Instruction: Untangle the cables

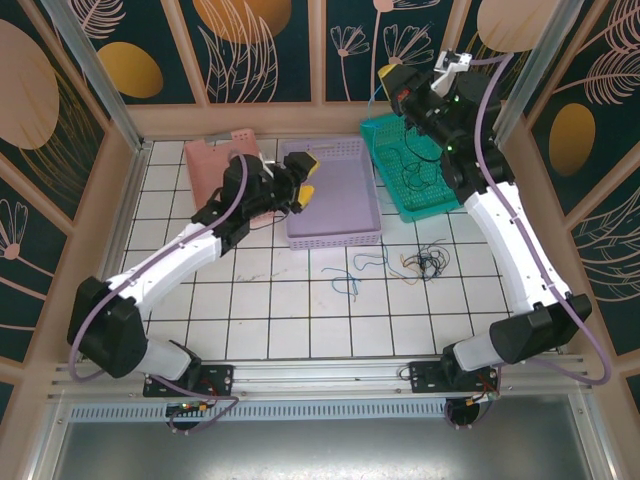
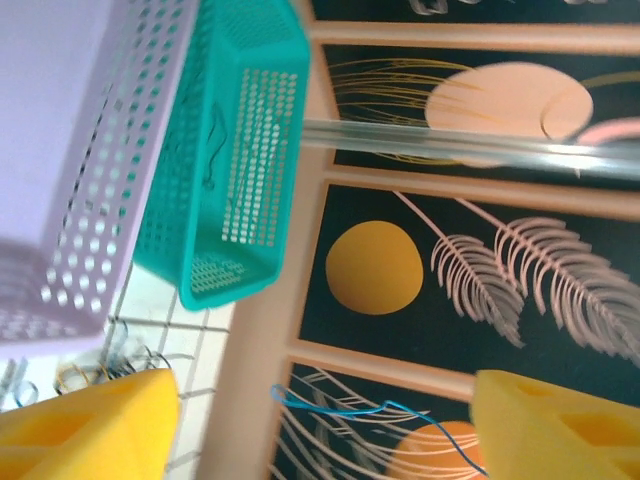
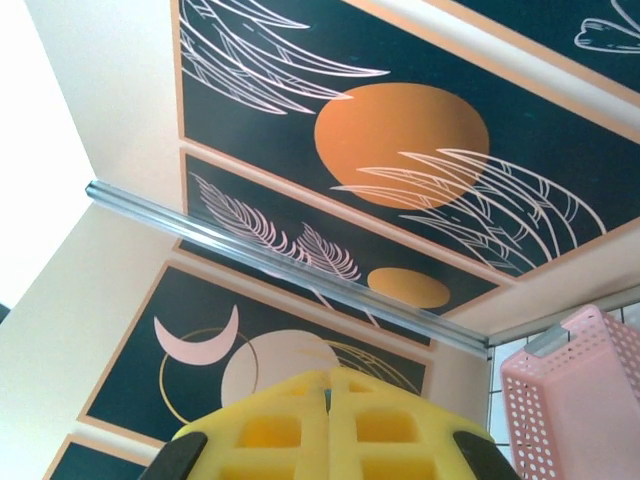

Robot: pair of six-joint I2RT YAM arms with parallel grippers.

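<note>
The left fingers [image 2: 90, 425], two blocky yellow pads, stand wide apart with nothing clamped. A thin blue wire [image 2: 340, 408] shows through the gap between them; I cannot tell whether it touches either one. In the top view these fingers hang over the near left part of the lavender perforated plastic basket [image 1: 335, 238]. The right fingers [image 3: 280, 430] are pressed together with the thin blue wire held between them. They are raised high by the far wall, beyond the teal perforated plastic basket [image 1: 432, 208], in which one thin dark wire [image 1: 410, 165] lies.

The other cables lie on the white tiled desk [image 1: 260, 300] in front of the lavender basket. A small clump of thin dark and pale wires [image 1: 430, 263] sits toward the right arm's side, and a loose blue strand [image 1: 345, 282] squiggles roughly side to side just left of it. From the left fingers they lie down and back toward the arm bases, to the right; from the right fingers they are farther back and well below. By my judgement the left arm is nearer to the blue strand, and a pinch would go best across its length. The clump lies about between the two arms.
</note>
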